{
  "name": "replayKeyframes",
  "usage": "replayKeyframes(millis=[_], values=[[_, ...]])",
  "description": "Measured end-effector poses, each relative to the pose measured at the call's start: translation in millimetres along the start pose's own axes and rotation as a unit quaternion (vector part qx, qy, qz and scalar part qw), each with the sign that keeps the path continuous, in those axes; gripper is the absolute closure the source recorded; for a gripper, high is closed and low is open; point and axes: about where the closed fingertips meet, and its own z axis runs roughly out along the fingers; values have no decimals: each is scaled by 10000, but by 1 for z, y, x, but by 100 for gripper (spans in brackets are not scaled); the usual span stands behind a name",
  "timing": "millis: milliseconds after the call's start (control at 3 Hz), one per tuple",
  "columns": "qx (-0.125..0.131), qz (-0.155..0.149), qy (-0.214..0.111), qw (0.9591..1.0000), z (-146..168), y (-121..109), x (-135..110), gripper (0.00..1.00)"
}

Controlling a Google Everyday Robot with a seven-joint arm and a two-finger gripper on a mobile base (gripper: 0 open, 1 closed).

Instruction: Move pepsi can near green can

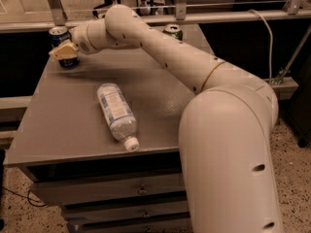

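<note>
The pepsi can, dark blue with a silver top, stands upright at the table's back left corner. My gripper is right at it and covers the can's middle, so only the can's top and base show. The green can stands upright at the table's back edge, right of centre, with its lower part hidden behind my arm. The two cans are far apart, with my arm stretched across the table between them.
A clear plastic bottle with a white cap lies on its side in the middle of the grey table. Drawers sit below the table's front edge. A metal rail and glass run behind the table.
</note>
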Motion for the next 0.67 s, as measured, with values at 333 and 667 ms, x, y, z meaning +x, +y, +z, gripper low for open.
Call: replayKeyframes(millis=[333,667], values=[[225,-30,85,9997,-25,-12,5,63],[473,-209,88,9986,-67,-24,-7,87]])
